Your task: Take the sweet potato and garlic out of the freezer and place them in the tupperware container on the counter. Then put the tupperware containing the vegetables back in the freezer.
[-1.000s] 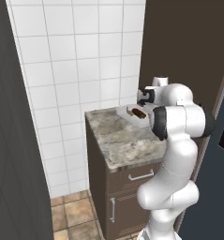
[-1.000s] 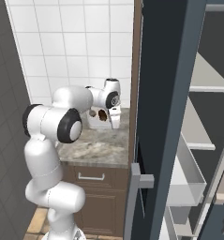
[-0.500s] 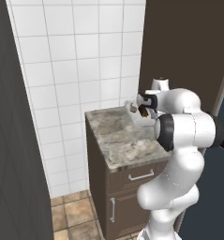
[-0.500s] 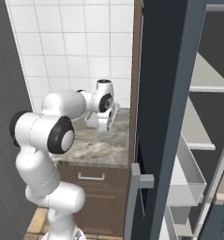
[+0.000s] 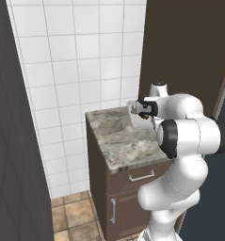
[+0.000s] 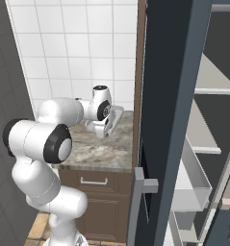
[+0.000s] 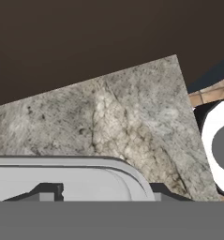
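While my claw [image 7: 101, 196] straddles the tupperware container [image 7: 62, 176] rim at six o'clock, grip unconfirmed, it looks light, rigid, slippery.

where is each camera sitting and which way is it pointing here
Left base view: behind the arm on its left, looking forward and down at the counter and tiled wall; the white arm rises lower right, the gripper over the tupperware container.
Right base view: behind on the right; arm lower left, the open freezer on the right.
Hand view: on the hand, looking down onto the container's rim and the counter; dark fingertips at the bottom.
All three share the counter.
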